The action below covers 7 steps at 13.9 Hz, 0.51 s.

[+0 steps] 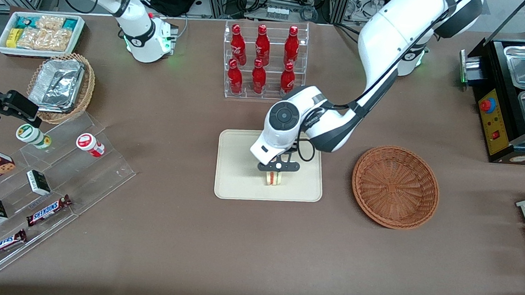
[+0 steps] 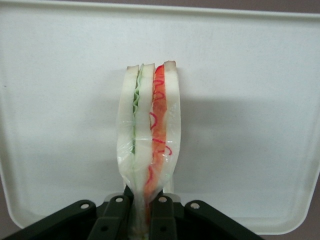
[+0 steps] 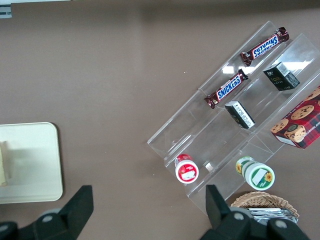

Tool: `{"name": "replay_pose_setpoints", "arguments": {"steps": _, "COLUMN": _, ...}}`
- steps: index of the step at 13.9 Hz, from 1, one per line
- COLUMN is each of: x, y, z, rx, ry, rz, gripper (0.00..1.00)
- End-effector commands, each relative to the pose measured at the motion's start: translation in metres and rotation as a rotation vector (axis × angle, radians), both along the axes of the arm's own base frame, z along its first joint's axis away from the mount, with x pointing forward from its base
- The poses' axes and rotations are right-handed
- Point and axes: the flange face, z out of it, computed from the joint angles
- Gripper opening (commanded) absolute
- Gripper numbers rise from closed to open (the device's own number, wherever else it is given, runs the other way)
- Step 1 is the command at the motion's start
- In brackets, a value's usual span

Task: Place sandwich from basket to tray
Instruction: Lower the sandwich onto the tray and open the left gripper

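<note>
On the tray (image 1: 236, 173), near its middle, the sandwich (image 1: 273, 178) stands on edge, a pale bread wedge with red, orange and green filling showing along its cut side. The gripper (image 1: 278, 168) is directly above it, fingers (image 2: 116, 220) clamped on the sandwich; the wrist view shows the two dark fingers pinching the wrapped wedge at one end while the rest of it reaches out over the cream tray surface. Whether the sandwich rests on the tray or hangs just above it cannot be told.

The tray lies near the middle of the tabletop (image 1: 186, 255). Beside it, toward the working arm's end, sits the basket (image 1: 395, 186), round, reddish-brown wicker, with nothing in it. Farther from the front camera than the tray stands a clear rack of red bottles (image 1: 263, 59).

Toward the parked arm's end of the tabletop, a clear stepped display (image 1: 49, 195) carries Snickers bars (image 1: 48, 210), small dark boxes, a cookie box and two small cups. Farther from the camera than that display are a tan wicker basket holding a foil container (image 1: 56, 84) and a white bin of snack packets (image 1: 42, 33). At the working arm's end stands a black food warmer (image 1: 516, 103) with metal pans.
</note>
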Motion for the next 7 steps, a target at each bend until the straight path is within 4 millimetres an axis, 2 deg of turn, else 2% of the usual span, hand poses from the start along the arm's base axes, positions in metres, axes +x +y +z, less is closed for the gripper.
{"name": "replay_pose_setpoints", "arguments": {"steps": 1, "x": 0.001, "y": -0.010, "z": -0.008, "rx": 0.011, "ry": -0.016, "rz": -0.003, "gripper": 0.37}}
{"name": "replay_pose_setpoints", "arguments": {"steps": 2, "x": 0.001, "y": -0.010, "z": -0.008, "rx": 0.012, "ry": -0.018, "rz": -0.009, "gripper": 0.88}}
{"name": "replay_pose_setpoints", "arguments": {"steps": 3, "x": 0.002, "y": -0.009, "z": -0.004, "rx": 0.011, "ry": -0.022, "rz": 0.000, "gripper": 1.00}}
{"name": "replay_pose_setpoints", "arguments": {"steps": 4, "x": 0.005, "y": -0.006, "z": 0.001, "rx": 0.010, "ry": -0.026, "rz": 0.009, "gripper": 1.00}}
{"name": "replay_pose_setpoints", "arguments": {"steps": 7, "x": 0.008, "y": 0.004, "z": 0.052, "rx": 0.023, "ry": -0.050, "rz": 0.050, "gripper": 1.00}}
